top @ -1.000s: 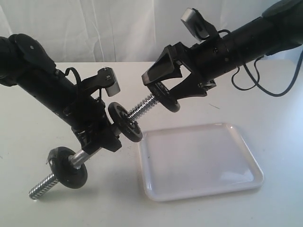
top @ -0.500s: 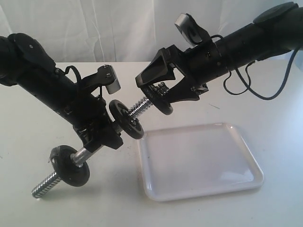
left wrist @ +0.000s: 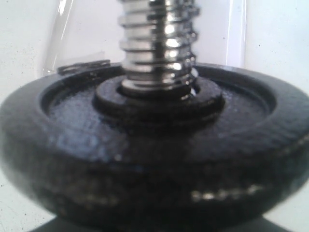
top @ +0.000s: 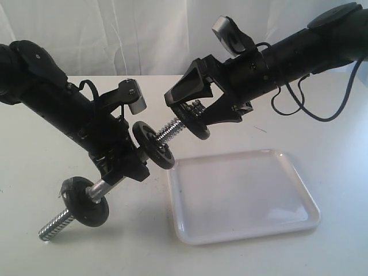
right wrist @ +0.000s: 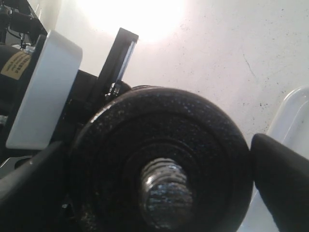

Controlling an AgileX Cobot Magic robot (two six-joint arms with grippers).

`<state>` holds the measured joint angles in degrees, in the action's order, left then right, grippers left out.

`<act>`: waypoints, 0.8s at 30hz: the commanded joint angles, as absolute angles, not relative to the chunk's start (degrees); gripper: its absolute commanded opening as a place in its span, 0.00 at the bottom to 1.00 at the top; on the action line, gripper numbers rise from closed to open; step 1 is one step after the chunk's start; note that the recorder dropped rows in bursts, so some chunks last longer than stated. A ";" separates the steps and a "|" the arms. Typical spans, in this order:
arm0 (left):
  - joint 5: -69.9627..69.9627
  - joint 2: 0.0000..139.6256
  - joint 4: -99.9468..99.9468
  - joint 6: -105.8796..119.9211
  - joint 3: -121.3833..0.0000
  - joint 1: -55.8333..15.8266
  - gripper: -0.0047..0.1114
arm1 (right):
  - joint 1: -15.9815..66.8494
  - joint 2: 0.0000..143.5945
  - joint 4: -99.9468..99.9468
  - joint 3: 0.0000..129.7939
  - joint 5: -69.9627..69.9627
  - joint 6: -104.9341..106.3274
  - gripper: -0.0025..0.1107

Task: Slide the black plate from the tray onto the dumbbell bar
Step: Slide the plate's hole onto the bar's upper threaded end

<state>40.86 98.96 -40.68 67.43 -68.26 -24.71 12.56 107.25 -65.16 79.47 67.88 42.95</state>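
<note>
My right gripper (top: 193, 115) is shut on the black plate (top: 196, 126), gripping its rim. The plate sits on the upper threaded end of the dumbbell bar (top: 170, 130). The right wrist view shows the bar's end (right wrist: 166, 193) poking through the hole of the plate (right wrist: 193, 135), with one of my fingers (right wrist: 285, 179) at each side of the rim. Held tilted above the table, the bar is gripped at its middle by my left gripper (top: 131, 168). Two other black discs (top: 152, 146) (top: 86, 201) ride on the bar. One disc (left wrist: 145, 150) fills the left wrist view and hides the left fingers.
The white tray (top: 241, 195) lies on the white table at the lower right of the bar, with nothing in it. Its corner (right wrist: 289, 116) shows in the right wrist view. The bar's lower threaded end (top: 53, 225) hangs near the table. A cable (top: 310, 109) loops behind the right arm.
One second ago the right gripper was further right; it has moved left along the bar, sliding the plate over the thread. Nothing has moved in the last half second.
</note>
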 commanded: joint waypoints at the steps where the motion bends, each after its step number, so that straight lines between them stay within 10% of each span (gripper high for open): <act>1: 41.96 95.44 -49.39 67.06 -69.82 -24.72 0.04 | 12.64 106.39 -69.20 79.95 69.96 43.77 0.81; 24: 39.97 95.32 -52.23 69.16 -69.82 -24.72 0.04 | 12.53 105.81 -68.71 79.95 69.96 43.23 0.95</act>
